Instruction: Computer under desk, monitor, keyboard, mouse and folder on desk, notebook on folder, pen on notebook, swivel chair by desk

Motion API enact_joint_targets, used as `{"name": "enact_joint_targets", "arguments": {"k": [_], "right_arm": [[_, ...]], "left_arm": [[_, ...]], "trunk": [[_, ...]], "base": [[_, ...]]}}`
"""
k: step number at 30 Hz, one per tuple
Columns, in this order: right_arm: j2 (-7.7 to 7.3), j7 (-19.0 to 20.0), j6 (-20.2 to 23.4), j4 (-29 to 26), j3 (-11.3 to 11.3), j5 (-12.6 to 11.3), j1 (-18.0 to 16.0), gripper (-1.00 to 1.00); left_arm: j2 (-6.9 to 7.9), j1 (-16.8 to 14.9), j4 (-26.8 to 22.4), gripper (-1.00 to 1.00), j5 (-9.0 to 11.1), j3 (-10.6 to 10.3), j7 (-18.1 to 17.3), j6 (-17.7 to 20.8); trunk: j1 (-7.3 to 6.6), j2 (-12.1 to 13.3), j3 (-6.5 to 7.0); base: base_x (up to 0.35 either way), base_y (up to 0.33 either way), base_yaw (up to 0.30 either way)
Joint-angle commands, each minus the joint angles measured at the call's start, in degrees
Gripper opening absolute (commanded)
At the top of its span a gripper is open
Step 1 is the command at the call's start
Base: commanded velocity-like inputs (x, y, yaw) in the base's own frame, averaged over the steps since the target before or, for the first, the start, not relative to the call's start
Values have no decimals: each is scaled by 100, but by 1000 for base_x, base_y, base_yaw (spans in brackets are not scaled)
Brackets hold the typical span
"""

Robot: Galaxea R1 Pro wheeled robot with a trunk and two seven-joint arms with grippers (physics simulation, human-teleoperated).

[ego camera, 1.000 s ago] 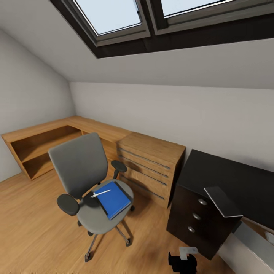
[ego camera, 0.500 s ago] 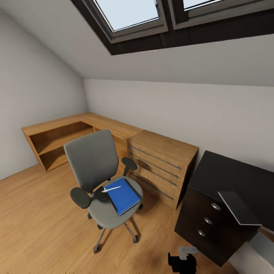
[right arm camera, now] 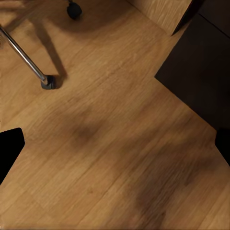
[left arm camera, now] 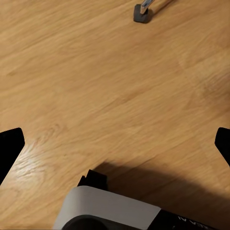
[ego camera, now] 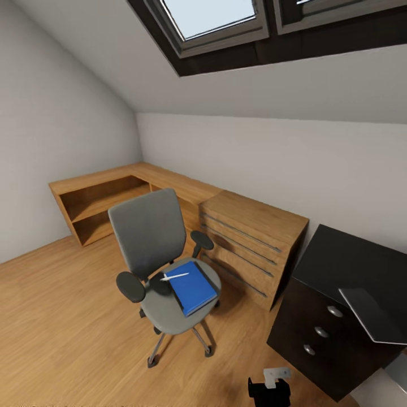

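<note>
Attic bedroom w/ sloped ceiling, skylight (ego camera: 217, 17) up top, wood floor (ego camera: 56, 316) throughout. Light-wood L-shaped shelf unit (ego camera: 107, 195) runs along the far wall into the corner; light-wood drawer chest (ego camera: 249, 246) w/ long bar handles butts against its end.

Desk (ego camera: 345, 265), glossy black, sits at the right of the head view, just beside the chest; its drawer unit shows three round silver knobs. A flat grey-black slab (ego camera: 373, 314) lies on the desk's near corner, overhanging the edge — can't tell what it is.

Swivel chair (ego camera: 150, 237), grey w/ black armrests, stands on the floor in front of the chest, apart from the desk. Folder (ego camera: 193, 288), bright blue, lies flat on the seat, one corner over the seat's front edge. Pen (ego camera: 174, 276), thin & white, rests at the folder's back edge, partly on it.

Black & white piece of the robot (ego camera: 270, 385) shows at the bottom edge of the head view, near the desk's drawer unit & well short of the chair.

Left gripper (left arm camera: 115, 143): dark fingertips at both frame edges, spread wide, nothing between them but bare floor; a chair castor (left arm camera: 142, 13) lies ahead, well apart. Right gripper (right arm camera: 115, 143): tips likewise wide apart, holding nothing, over floor; chrome chair leg w/ castor (right arm camera: 47, 82) ahead to one side, black desk side (right arm camera: 201, 72) to the other. Folder & pen are up on the seat, far from both grippers.
</note>
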Motion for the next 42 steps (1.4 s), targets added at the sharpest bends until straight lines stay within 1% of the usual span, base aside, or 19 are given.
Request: {"name": "enact_joint_targets", "arguments": {"k": [1, 18, 23, 26, 28, 30, 32, 33, 37, 40, 42], "right_arm": [[4, -16, -22, 11, 49, -38, -5, 100], [10, -24, -116, -1, 47, -52, -4, 100], [28, -52, -63, -63, 54, -58, -5, 100], [46, -59, 94, -188, 49, -62, -9, 100], [52, -62, 339, -360, 45, -65, -13, 100], [52, -64, 709, -606, 39, -67, -21, 100], [51, -69, 1165, -918, 36, -68, -27, 100], [46, -69, 1633, -1268, 28, -69, -36, 100], [39, -72, 2442, -1924, 13, -70, -73, 100], [45, -74, 2929, -2224, 5, -77, -196, 100], [55, -78, 3224, -2337, -6, -104, -363, 100]], "left_arm": [[0, -4, 5, 100, 19, 13, -13, -17], [-11, -4, 11, 100, 19, 14, -13, -17], [-5, -4, 11, 100, 19, 17, -13, -17], [-8, -4, 11, 100, 19, 17, -13, -17], [-9, -4, 11, 100, 19, 15, -13, -17], [-9, -4, 11, 100, 19, 15, -13, -17], [-10, -4, 11, 100, 19, 15, -13, -17], [-10, -4, 11, 100, 19, 17, -13, -17], [-10, -4, 11, 100, 19, 13, -13, -17], [-10, -4, 11, 100, 19, 12, -13, -17], [-10, -4, 11, 100, 19, 11, -13, -17]], "trunk": [[0, -4, -11], [0, -4, -28], [0, -4, -28], [0, -4, -28], [0, -4, -28], [0, -4, -28], [0, -4, -28], [0, -4, -28], [0, -4, -28], [0, -4, -28], [0, -4, -28]], "base": [[0, 0, 37], [0, 0, 8], [0, 0, 0], [0, 0, 0], [0, 0, 0], [0, 0, 0], [0, 0, 0], [0, 0, 0], [0, 0, 0], [0, 0, 0], [0, 0, 0]]}}
